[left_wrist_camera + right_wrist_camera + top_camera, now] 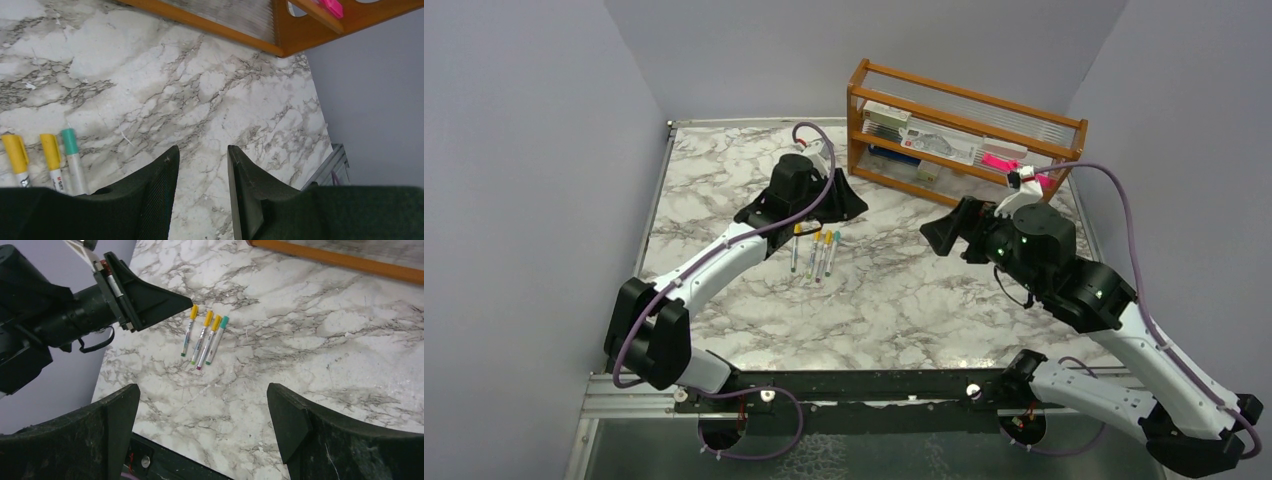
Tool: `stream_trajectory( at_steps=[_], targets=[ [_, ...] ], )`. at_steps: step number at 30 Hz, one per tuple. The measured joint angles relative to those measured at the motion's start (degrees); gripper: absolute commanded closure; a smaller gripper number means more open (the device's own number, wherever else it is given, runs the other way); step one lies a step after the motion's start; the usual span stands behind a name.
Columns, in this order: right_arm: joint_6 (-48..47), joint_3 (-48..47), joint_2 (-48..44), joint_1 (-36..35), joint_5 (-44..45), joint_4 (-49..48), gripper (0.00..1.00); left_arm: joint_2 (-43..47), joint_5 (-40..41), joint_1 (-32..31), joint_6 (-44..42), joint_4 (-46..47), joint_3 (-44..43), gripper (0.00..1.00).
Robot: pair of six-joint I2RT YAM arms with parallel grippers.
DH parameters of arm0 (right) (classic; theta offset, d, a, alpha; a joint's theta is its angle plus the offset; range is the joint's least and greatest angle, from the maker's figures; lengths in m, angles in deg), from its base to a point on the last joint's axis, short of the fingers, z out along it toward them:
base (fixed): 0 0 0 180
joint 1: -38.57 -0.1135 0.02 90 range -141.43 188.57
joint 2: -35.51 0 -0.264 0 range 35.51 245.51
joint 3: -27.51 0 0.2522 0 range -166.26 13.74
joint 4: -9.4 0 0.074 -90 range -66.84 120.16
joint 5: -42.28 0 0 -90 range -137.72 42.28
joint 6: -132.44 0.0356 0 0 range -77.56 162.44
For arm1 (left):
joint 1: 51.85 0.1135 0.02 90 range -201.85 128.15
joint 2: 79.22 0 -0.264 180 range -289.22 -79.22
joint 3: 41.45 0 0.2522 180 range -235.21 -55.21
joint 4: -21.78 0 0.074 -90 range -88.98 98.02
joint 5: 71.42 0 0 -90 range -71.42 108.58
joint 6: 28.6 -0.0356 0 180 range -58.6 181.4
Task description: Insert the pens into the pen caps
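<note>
Several thin silvery-white pens (814, 254) lie side by side on the marble table, each with a cap on its far end. Three caps are yellow-orange (208, 318) and one is teal (224, 322). The left wrist view shows the teal cap (69, 141) and two yellow caps (50, 150) at its lower left. My left gripper (849, 200) hovers just behind and right of the pens, open and empty (203, 149). My right gripper (936, 236) is further right, wide open and empty (203, 390), and looks toward the pens.
A wooden rack (964, 130) with boxes and a bright pink flat object (999, 160) stands at the back right. Grey walls close in on the table's left, back and right. A black rail (854, 385) runs along the front edge.
</note>
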Motion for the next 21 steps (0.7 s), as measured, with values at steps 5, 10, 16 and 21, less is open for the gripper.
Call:
stream_trajectory(
  at_steps=[5,10,16,21],
  targets=[
    [2.32,-0.09,-0.33,0.0,2.6,2.69,0.0,0.98,0.94,-2.4,1.46,-0.76,0.0,0.58],
    [2.75,-0.52,-3.21,0.0,4.79,2.69,0.0,1.86,1.77,-2.91,1.97,-2.43,0.0,0.58],
    [2.03,0.2,-3.32,0.0,5.42,2.75,0.0,0.61,2.93,-3.5,1.99,-2.84,-0.02,0.58],
    [1.14,0.26,-0.39,0.0,5.44,3.1,0.0,-3.02,3.41,-3.98,2.05,-2.38,-1.27,0.58]
  ],
)
